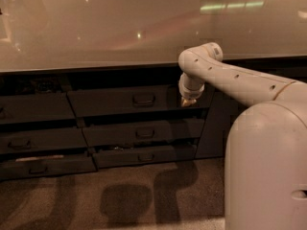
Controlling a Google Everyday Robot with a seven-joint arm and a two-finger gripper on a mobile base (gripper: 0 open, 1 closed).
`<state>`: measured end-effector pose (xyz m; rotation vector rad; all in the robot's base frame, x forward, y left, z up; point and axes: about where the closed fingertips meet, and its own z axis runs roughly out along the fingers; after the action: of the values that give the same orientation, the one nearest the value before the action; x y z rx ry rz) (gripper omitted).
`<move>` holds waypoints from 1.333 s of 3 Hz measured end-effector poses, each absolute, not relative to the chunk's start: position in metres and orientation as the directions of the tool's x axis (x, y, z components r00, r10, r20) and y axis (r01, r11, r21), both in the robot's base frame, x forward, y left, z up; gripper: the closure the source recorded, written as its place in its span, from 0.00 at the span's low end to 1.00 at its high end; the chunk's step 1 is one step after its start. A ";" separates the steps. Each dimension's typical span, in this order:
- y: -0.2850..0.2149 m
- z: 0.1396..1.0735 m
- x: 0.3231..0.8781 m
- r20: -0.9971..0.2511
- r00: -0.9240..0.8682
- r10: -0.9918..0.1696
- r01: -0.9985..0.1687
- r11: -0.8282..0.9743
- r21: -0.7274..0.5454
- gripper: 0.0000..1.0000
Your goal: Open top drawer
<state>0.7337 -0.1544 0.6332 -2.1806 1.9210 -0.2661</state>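
Note:
The top drawer [110, 102] is the widest dark grey front just under the countertop, with a small dark loop handle [144, 99] at its centre. A dark gap runs above the front; none of its inside shows. My gripper [188, 102] hangs from the white arm in front of the drawer's right end, to the right of the handle and at about its height. It points down and away from the camera, so only its tan tip shows. It holds nothing that I can see.
A wide glossy pale countertop [120, 28] overhangs the drawers. Two shorter drawer fronts [144, 133] [144, 156] sit below, and more drawers stand at the left [33, 107]. A dark cabinet door [213, 128] is at the right. My white base [268, 166] fills the lower right. Brown floor [72, 200] lies in front.

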 end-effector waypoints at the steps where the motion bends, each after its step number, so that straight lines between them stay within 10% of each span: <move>1: -0.154 0.633 0.734 -0.011 0.128 -0.992 -0.951 -0.119 -0.284 0.89; 4: -0.155 0.637 0.734 -0.011 0.128 -0.992 -0.951 -0.119 -0.284 1.00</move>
<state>0.7344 -0.1546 0.6374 -2.1809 1.9211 -0.2658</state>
